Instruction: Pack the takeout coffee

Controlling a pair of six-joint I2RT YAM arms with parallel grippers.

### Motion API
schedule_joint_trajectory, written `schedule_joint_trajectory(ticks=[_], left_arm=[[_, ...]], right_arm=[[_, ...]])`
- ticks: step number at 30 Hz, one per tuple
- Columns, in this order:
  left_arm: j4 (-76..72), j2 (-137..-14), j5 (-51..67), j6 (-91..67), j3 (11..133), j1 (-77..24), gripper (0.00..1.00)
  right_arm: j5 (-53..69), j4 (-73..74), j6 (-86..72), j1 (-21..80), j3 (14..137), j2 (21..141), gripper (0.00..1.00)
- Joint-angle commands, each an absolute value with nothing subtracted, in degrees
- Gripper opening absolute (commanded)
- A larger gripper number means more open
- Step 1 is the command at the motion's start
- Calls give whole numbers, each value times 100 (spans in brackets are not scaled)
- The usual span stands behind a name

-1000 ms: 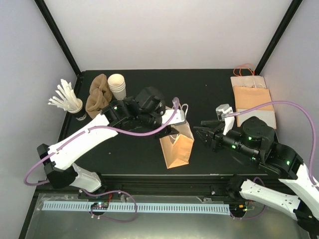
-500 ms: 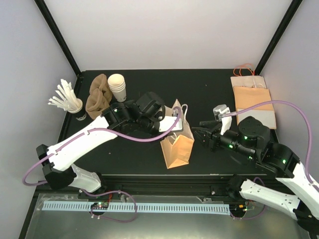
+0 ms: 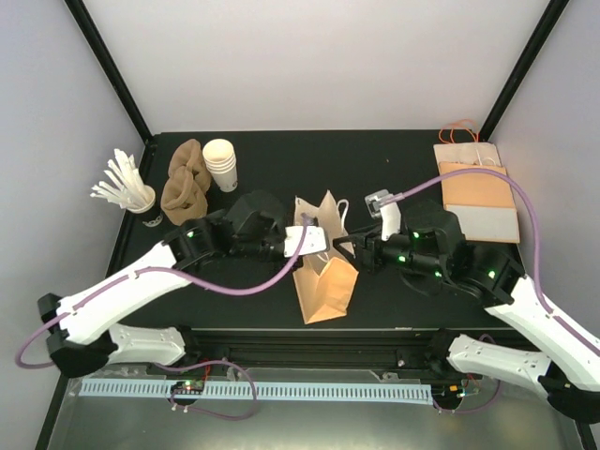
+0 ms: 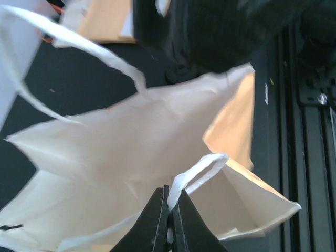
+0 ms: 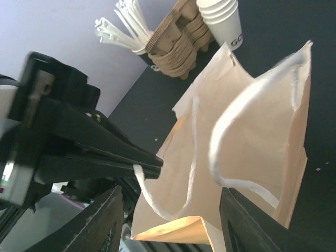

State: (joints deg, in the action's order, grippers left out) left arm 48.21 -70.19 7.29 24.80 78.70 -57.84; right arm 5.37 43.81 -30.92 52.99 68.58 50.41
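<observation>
The left claw [image 4: 169, 202] is clenched on one white handle loop [image 4: 202, 168] of the brown paper bag [image 3: 323, 281], pinching it at the bag's left rim. The bag stands upright on the dark counter [image 3: 394, 169], long axis vertical, mouth facing up and spread open. The right claw [image 3: 347, 246] hovers just beside the bag's right rim, jaws parted and holding nothing, the second handle [image 5: 236, 126] right in front of it. That is likely the pairing the next move depends on: the right arm is the nearer one to the free handle. The takeout coffee does not show in any view, not inside the bag nor near it, so its direction from either claw cannot be told. A stack of lidless white cups [image 3: 221, 161] stands well to the bag's far left. A second ago the left claw was part open above the bag and the right claw stood farther to the bag's right.
</observation>
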Motion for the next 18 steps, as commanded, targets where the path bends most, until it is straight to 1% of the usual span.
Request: schedule_joint_trajectory(ticks=[1,3,7,12,14,16,18], left_arm=[[3356,-6259,496,2138,7355,-5825,4],[3001,-6035,420,2042,7078,-5820,8],[2647,-5873,183,1806,6789,-5826,10],[2686,-5900,-587,1119,6776,-5827,13],[2634,-5811,-947,678,6679,-5827,18],[2508,-5661,-1267,321,6506,-5827,27],[2337,-5482,-1463,-59,6313,-5821,33]], right_arm=[[1029,4494,-3765,5280,7166,5225,53],[1083,4329,-4001,5282,7112,5221,53],[1166,4036,-4186,5282,7023,5192,54],[961,3944,-4289,5282,6943,5118,55],[967,3913,-4353,5278,6914,5115,56],[966,3898,-4493,5282,6900,5136,57],[963,3873,-4638,5275,6899,5160,60]])
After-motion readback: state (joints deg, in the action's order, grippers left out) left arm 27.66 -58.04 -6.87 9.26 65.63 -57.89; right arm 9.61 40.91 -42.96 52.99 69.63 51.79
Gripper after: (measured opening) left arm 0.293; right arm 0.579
